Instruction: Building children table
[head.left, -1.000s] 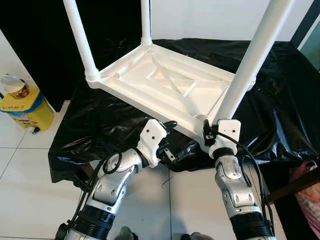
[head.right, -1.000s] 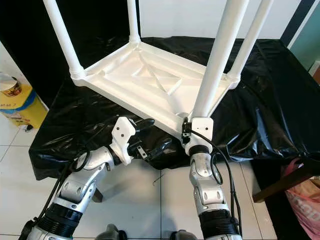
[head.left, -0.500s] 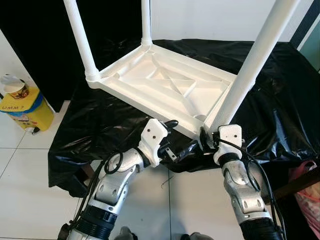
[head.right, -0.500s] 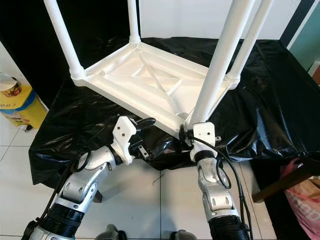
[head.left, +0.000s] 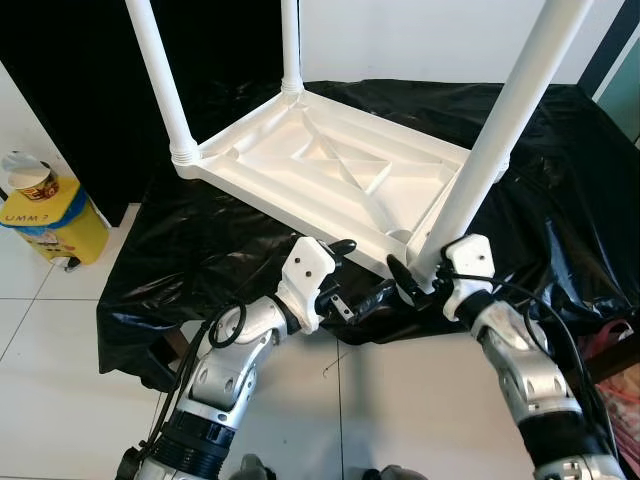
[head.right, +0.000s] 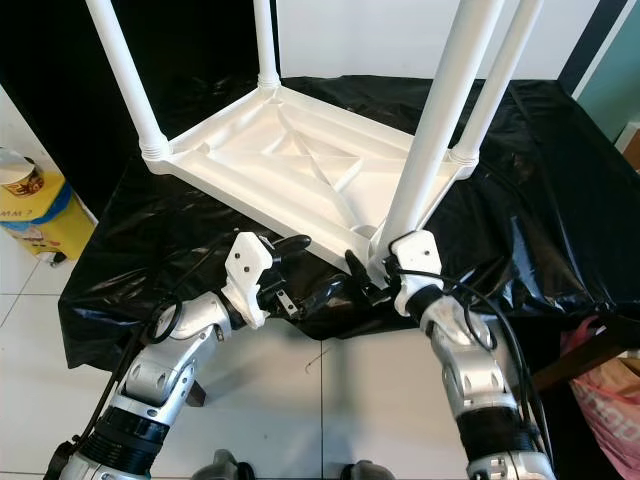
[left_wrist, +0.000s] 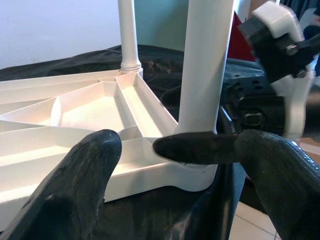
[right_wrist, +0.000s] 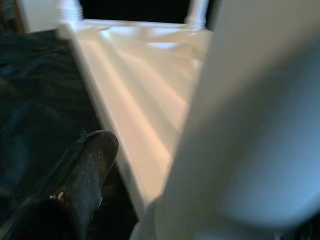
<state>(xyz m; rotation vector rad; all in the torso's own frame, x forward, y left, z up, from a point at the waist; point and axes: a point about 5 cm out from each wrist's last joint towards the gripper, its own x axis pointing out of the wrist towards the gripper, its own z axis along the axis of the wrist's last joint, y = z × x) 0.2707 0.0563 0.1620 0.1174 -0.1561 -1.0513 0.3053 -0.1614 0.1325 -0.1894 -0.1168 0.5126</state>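
A white children's table (head.left: 330, 165) lies upside down on a black-covered surface (head.left: 200, 250), its legs pointing up. My right gripper (head.left: 412, 278) is at the base of the near right leg (head.left: 480, 170), and its white wrist sits just right of that leg. In the right wrist view the leg (right_wrist: 250, 125) looms very close and blurred beside the table's underside (right_wrist: 145, 90). My left gripper (head.left: 360, 272) is open just in front of the table's near edge, holding nothing. In the left wrist view it faces the same leg (left_wrist: 205, 75).
A yellow bin (head.left: 45, 215) with a cup on top stands on the white tiled floor at the left. A pink bag (head.left: 612, 385) and a wooden piece are at the lower right. The black cover hangs over the surface's front edge.
My right arm has swung to the right around the near leg, so its wrist is now beside the leg instead of in front. The left arm and the table stay put.
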